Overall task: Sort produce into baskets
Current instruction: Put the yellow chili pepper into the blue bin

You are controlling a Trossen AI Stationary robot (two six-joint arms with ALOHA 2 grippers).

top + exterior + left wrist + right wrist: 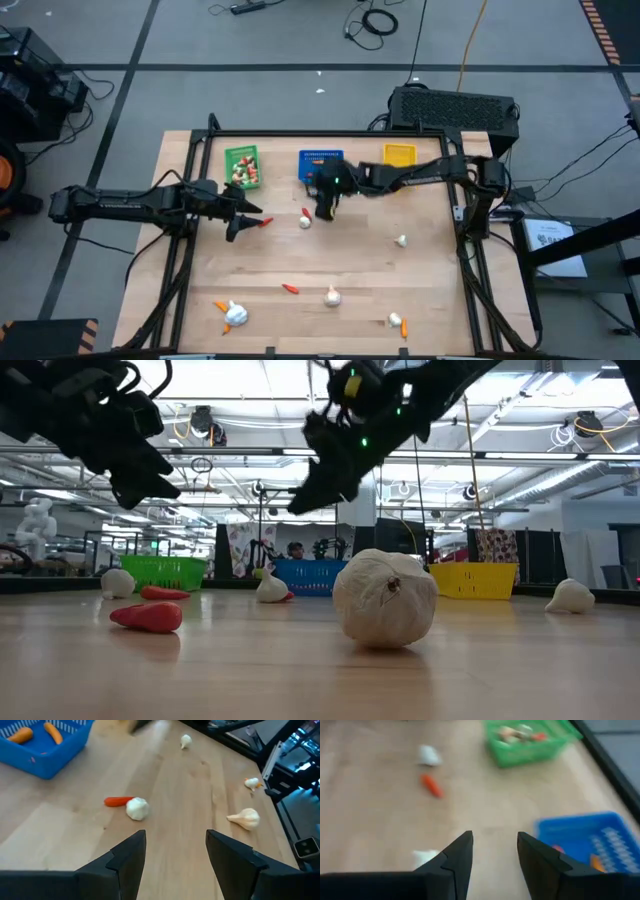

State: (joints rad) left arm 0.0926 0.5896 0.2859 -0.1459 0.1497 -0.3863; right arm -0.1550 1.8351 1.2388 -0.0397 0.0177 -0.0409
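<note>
Three baskets stand in a row at the table's far edge: green [241,167] with several small bits, blue [318,160] holding orange pieces [35,732], and yellow [399,154]. My right gripper [495,840] hangs open and empty above the table just in front of the blue basket [585,840]. My left gripper [176,837] is open and empty at the left, below the green basket in the high view. A garlic bulb [136,809] and a red piece [119,801] lie together on the table between the two grippers.
More loose produce lies on the wood. There are garlic bulbs [401,240] [333,296], a red piece [290,288], a bulb with an orange piece [233,314] near the front left, and another pair [397,322] at the front right. A small red piece [265,221] shows beside the left gripper's tip.
</note>
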